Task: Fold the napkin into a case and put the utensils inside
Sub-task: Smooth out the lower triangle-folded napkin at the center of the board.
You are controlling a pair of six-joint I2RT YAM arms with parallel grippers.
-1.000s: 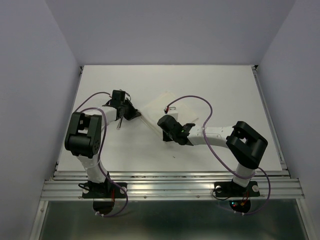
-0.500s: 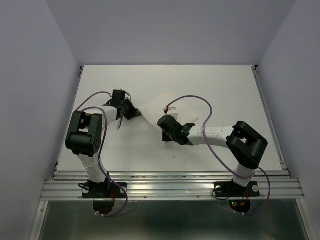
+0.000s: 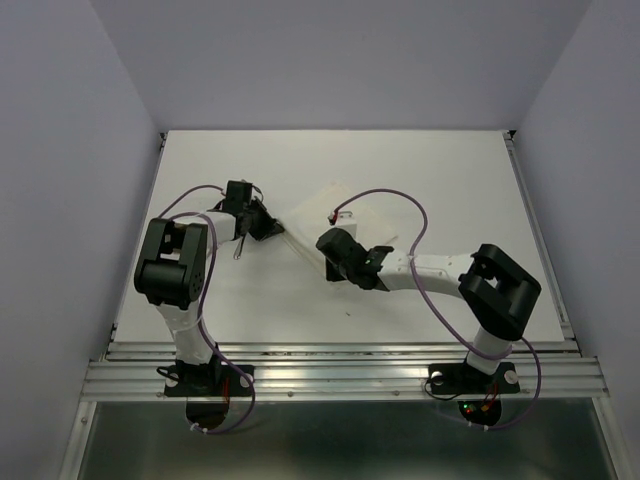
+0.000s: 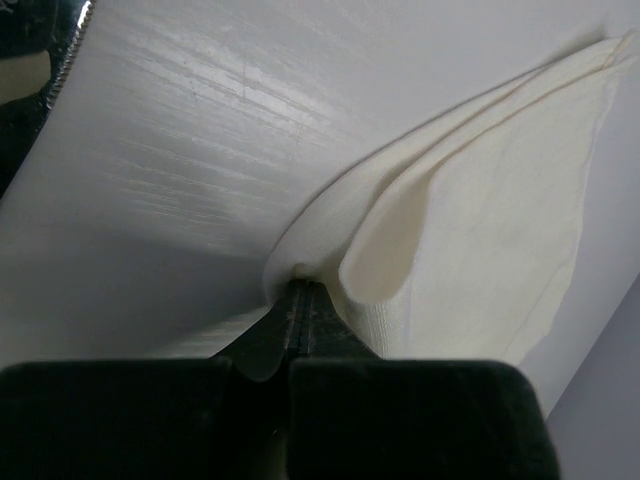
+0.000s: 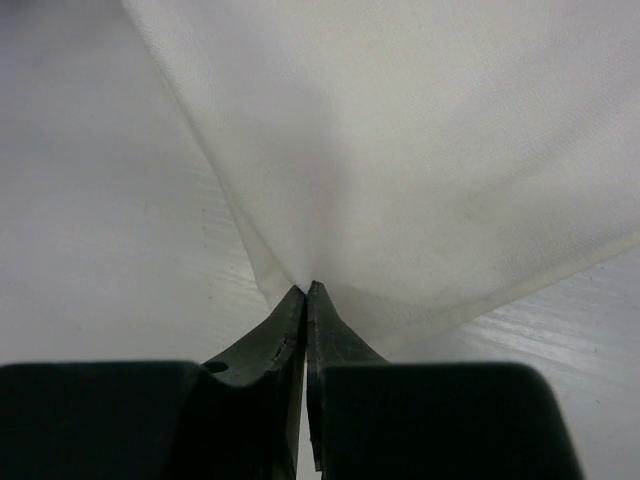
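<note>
The white napkin (image 3: 338, 208) lies rumpled at mid-table between both arms. My left gripper (image 3: 272, 227) is shut on its left corner; in the left wrist view the tips (image 4: 303, 288) pinch the cloth, and the napkin (image 4: 480, 200) bulges up in a loose fold beyond them. My right gripper (image 3: 324, 246) is shut on the near edge; its tips (image 5: 307, 290) nip the corner of the napkin (image 5: 420, 150), which spreads away from them. A slim metal piece (image 3: 238, 248), apparently one of the utensils, lies beneath the left arm. No folded case shows.
A purple cable (image 3: 395, 200) from the right arm loops over the napkin's far side. A shiny metal edge (image 4: 72, 50) shows at the upper left of the left wrist view. The table's raised rails (image 3: 535, 230) run along both sides.
The right gripper's jaws have closed on the napkin's near edge. The left gripper has kept its hold, and both arms have shifted only slightly.
</note>
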